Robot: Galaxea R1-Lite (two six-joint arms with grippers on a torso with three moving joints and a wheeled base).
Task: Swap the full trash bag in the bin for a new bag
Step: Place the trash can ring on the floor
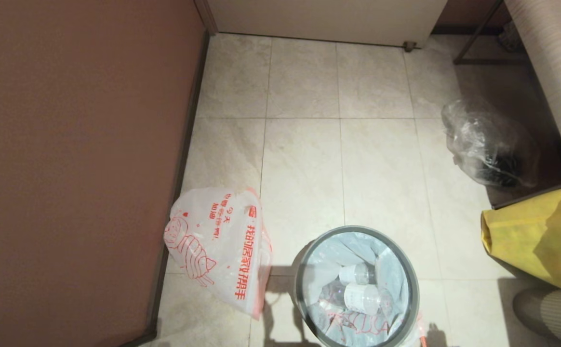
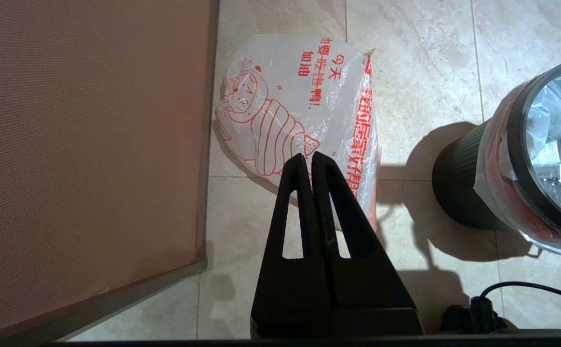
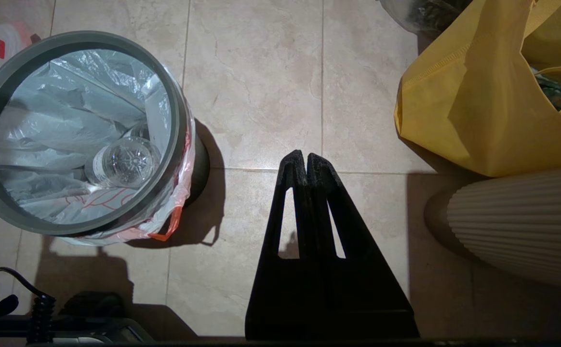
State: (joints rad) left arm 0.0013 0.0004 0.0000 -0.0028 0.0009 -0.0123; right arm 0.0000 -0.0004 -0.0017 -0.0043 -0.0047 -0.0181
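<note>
The black bin [image 1: 304, 270] with its grey ring rim [image 3: 177, 130] stands on the tiled floor at the near middle. Inside it sits the full trash bag [image 1: 357, 289], white with red print, holding clear bottles [image 3: 124, 161]; its red-edged handle [image 3: 172, 226] hangs outside the rim. The new bag [image 1: 218, 246] lies flat on the floor to the bin's left, beside the brown wall. My left gripper [image 2: 308, 159] hovers shut above the new bag's near edge [image 2: 300, 106], holding nothing. High over bare tile to the bin's right, my right gripper [image 3: 305, 156] is shut and empty. Neither gripper shows in the head view.
A brown wall panel [image 1: 68, 168] runs along the left. A clear bag with dark contents [image 1: 490, 144] lies at the far right, a big yellow bag [image 1: 540, 236] nearer. A ribbed cream post [image 3: 521, 217] stands close to the right gripper. White door [image 1: 324, 19] at the back.
</note>
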